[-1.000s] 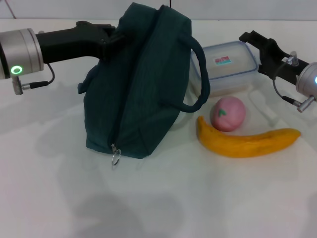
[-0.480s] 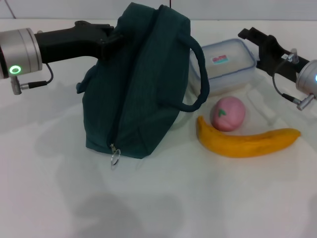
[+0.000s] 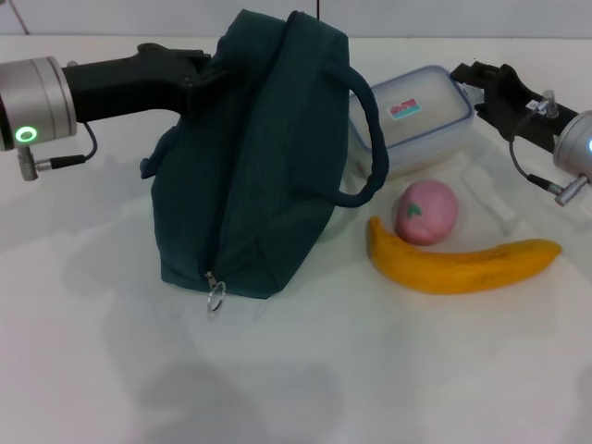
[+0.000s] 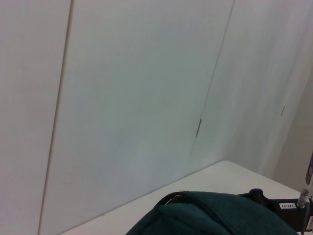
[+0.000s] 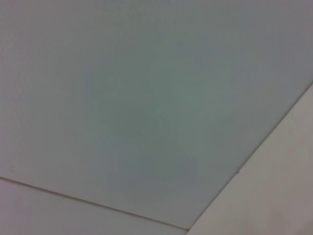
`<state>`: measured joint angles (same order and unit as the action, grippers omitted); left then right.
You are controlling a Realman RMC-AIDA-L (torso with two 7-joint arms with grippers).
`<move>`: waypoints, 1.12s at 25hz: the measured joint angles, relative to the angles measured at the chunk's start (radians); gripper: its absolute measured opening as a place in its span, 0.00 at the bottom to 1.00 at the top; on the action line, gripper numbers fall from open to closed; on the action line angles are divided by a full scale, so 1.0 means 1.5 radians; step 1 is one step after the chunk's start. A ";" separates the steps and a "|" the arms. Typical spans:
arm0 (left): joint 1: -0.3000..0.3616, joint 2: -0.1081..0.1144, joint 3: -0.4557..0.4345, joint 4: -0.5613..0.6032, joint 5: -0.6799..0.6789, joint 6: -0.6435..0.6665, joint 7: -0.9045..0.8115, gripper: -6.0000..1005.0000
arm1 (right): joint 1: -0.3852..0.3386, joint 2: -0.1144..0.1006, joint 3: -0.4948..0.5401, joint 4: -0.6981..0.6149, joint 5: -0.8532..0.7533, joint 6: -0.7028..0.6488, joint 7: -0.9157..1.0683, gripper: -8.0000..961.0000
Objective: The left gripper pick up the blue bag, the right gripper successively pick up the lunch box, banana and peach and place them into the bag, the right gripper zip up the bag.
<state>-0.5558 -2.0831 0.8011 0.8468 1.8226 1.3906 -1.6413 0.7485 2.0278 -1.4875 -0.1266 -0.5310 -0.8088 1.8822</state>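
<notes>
Blue-green fabric bag point(image 3: 259, 157) with two looped handles: head view, item one. It stands propped on the white tabletop point(image 3: 305, 370), its upper rear edge pinched shut in my left gripper point(image 3: 205, 76), which I judge is there to keep the bag raised and steady for loading. Its zip runs down the near face to a ring pull point(image 3: 215, 297); I cannot tell whether the mouth is open.

Item two: clear plastic lunch box with a pale lid and a small label point(image 3: 413, 116), just behind the bag's handle, tilted with its far end raised. My right gripper point(image 3: 472, 81) is closing on that end, so I read this as the first of the three pick-ups.

Item three: pink peach point(image 3: 425, 212), touching or nearly touching the long yellow banana point(image 3: 458, 265) that lies in front of it. Both wait on the table.

Left wrist view: top of the bag point(image 4: 215, 215) low in the picture; beyond it pale wall panels point(image 4: 122, 98) with vertical seams.

Right wrist view: only a plain grey-white surface point(image 5: 146, 98); none of the task's items appear.
</notes>
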 joint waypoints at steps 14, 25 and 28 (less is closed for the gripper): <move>0.000 0.000 0.001 0.000 0.001 -0.002 0.000 0.11 | -0.016 0.000 0.001 -0.011 0.019 -0.013 -0.067 0.22; 0.002 -0.002 0.000 -0.004 -0.007 0.001 -0.003 0.11 | -0.028 0.000 -0.005 -0.012 0.047 -0.029 -0.154 0.15; 0.003 -0.002 0.000 -0.007 -0.023 0.001 -0.003 0.11 | -0.036 0.000 -0.008 -0.012 0.050 -0.049 -0.192 0.15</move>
<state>-0.5511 -2.0863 0.8009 0.8360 1.7873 1.3925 -1.6452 0.6941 2.0280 -1.4987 -0.1443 -0.4561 -0.8816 1.5940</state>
